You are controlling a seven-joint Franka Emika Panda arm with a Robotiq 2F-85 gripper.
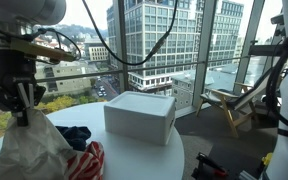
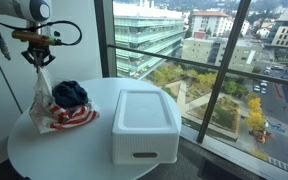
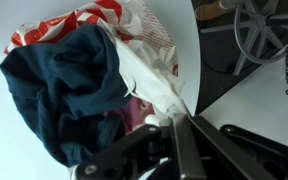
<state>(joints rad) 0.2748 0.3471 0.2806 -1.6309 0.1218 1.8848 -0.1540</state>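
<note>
Wrist view: hand (image 3: 176, 122) clamped together on pinched edge of thin white plastic bag with red stripes (image 3: 144, 35), holding edge up so mouth gaped. Just below hand, dark blue crumpled cloth (image 3: 64, 85) sat in bag, half spilling out. Bag bottom rested on round white worktop (image 2: 79, 150). Well apart from hand, white lidded rectangular plastic box (image 2: 144, 122) stood closed, contents hidden.

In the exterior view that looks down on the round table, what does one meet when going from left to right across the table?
gripper, shut on the lifted top of the plastic bag → dark blue cloth → white box, all over the round table.
</note>
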